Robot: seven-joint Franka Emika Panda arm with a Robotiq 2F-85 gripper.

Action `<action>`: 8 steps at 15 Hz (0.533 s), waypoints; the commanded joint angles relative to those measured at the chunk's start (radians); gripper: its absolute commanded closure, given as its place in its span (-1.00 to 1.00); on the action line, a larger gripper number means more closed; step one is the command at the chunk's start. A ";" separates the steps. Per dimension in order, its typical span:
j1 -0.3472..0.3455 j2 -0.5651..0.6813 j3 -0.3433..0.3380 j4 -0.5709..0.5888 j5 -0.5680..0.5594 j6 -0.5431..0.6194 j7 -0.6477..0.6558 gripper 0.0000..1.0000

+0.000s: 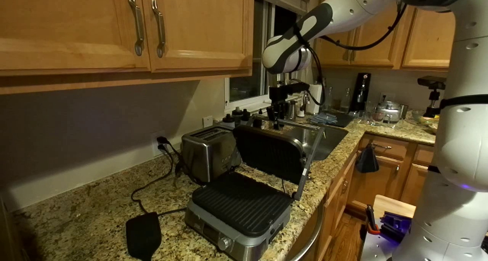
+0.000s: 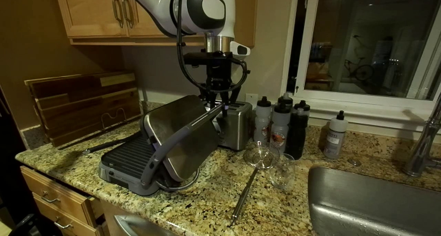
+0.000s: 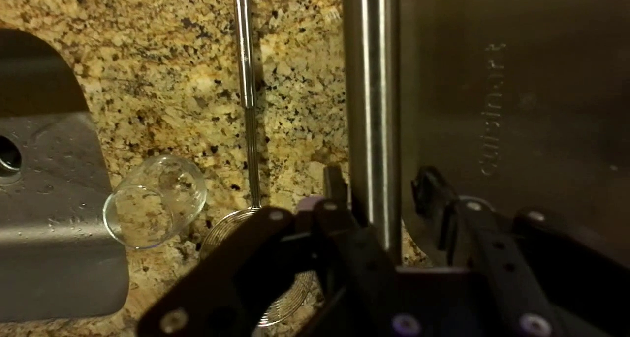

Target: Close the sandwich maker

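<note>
The stainless-steel sandwich maker stands open on the counter. Its dark ribbed lower plate [image 1: 244,204] lies flat, and its lid [image 2: 196,139] is tilted up and back. The lid's brushed outer face [image 3: 531,106] fills the right of the wrist view. The bar handle [image 3: 374,106] runs beside the lid and also shows in both exterior views [image 1: 299,124] [image 2: 203,117]. My gripper [image 3: 380,182] is open and points down, with one finger on each side of the bar. The left finger is close to the bar; a gap shows on the right. The gripper [image 1: 277,120] [image 2: 217,105] is at the handle in both exterior views.
A silver toaster [image 1: 198,158] stands close behind the sandwich maker by the wall. Several bottles [image 2: 280,125], a clear glass [image 3: 155,201] and a wire strainer [image 2: 245,196] are near the sink [image 2: 372,201]. A black spatula-like piece [image 1: 143,234] and a cord [image 1: 137,192] lie on the counter.
</note>
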 commanded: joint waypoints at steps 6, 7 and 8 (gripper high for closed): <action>-0.018 -0.039 0.003 -0.037 0.063 0.007 -0.068 0.95; -0.017 -0.039 0.004 -0.039 0.066 0.008 -0.075 0.97; -0.015 -0.039 0.004 -0.039 0.062 0.007 -0.073 0.90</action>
